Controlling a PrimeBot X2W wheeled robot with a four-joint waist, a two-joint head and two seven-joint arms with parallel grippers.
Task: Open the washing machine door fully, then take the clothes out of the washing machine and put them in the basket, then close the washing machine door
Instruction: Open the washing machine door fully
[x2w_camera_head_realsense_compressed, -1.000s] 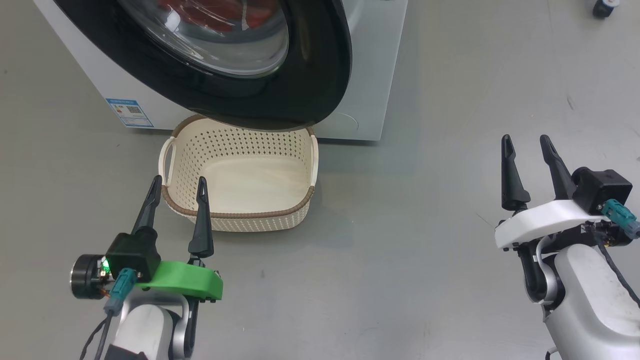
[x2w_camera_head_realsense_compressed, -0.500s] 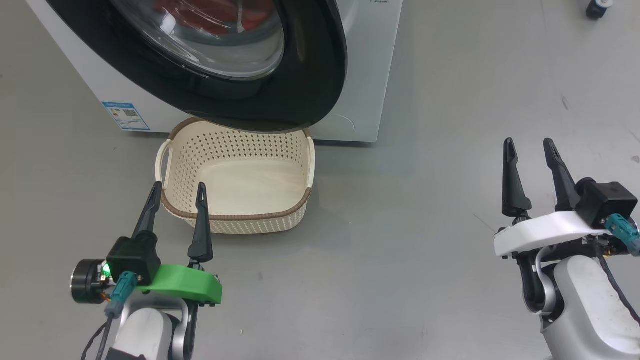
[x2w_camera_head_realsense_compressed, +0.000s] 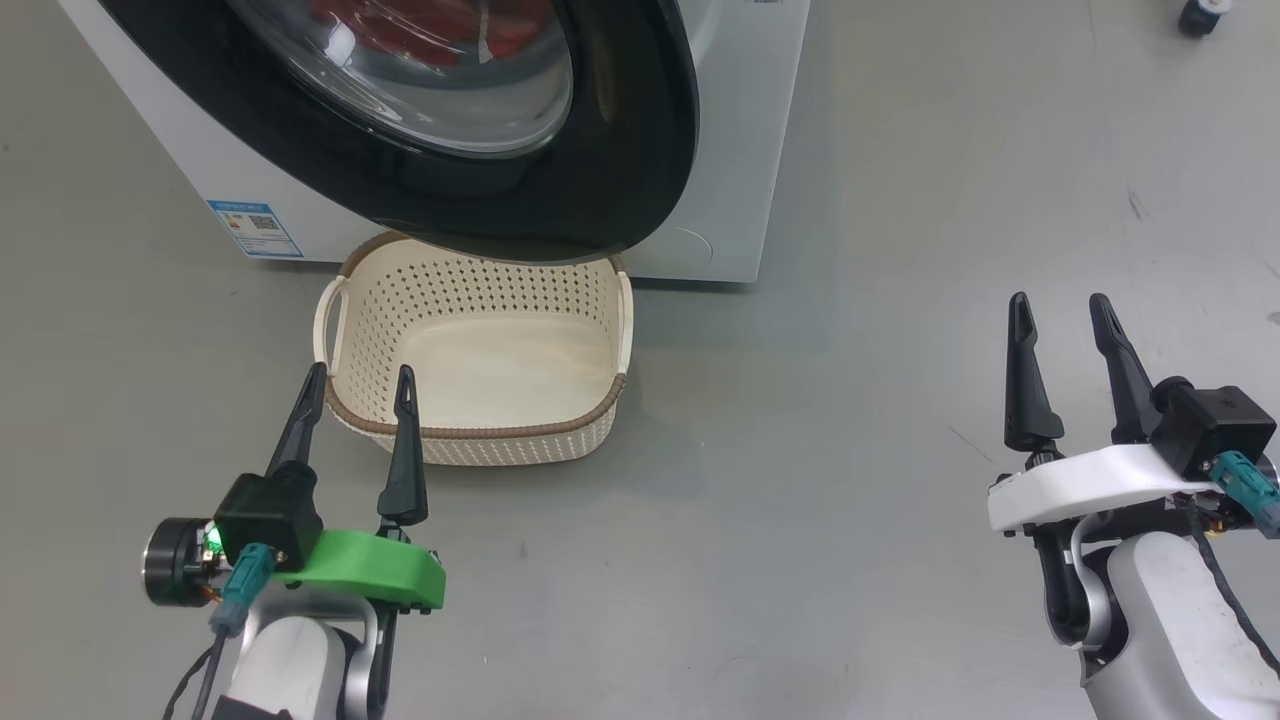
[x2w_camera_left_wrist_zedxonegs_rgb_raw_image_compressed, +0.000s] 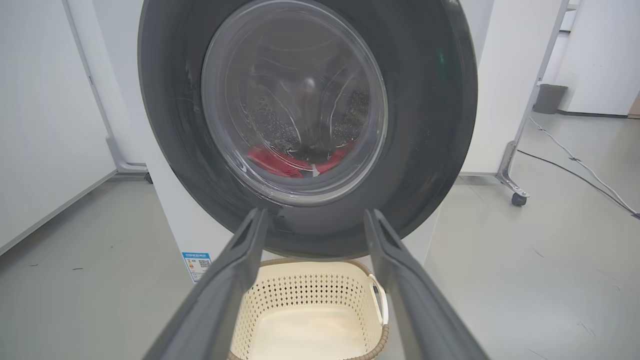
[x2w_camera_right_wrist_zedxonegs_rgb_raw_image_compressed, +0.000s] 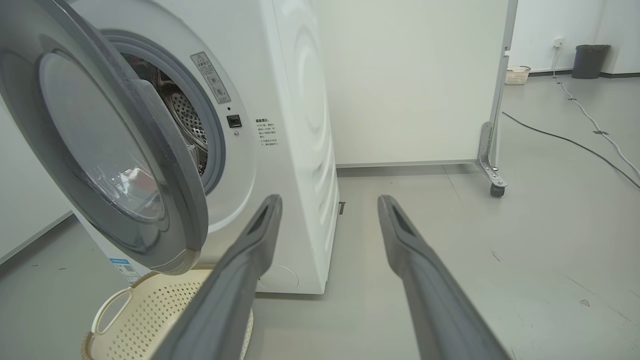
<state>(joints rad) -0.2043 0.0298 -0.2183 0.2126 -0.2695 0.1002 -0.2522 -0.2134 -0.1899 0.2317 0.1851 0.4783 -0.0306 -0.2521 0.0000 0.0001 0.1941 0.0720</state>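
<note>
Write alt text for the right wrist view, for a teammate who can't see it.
The washing machine door stands partly open at left, with the steel drum of the white washing machine visible in the gap. The cream basket sits on the floor below the door. The right gripper's two fingers spread open in the foreground, holding nothing.

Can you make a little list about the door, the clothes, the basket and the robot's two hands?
door: washing machine door partly open, hanging over the back of the basket
clothes: red clothes inside the washing machine, seen through the door
basket: empty, on the floor before the machine
left hand: left gripper open, holding nothing, by the basket
right hand: right gripper open, holding nothing, over the floor
</note>
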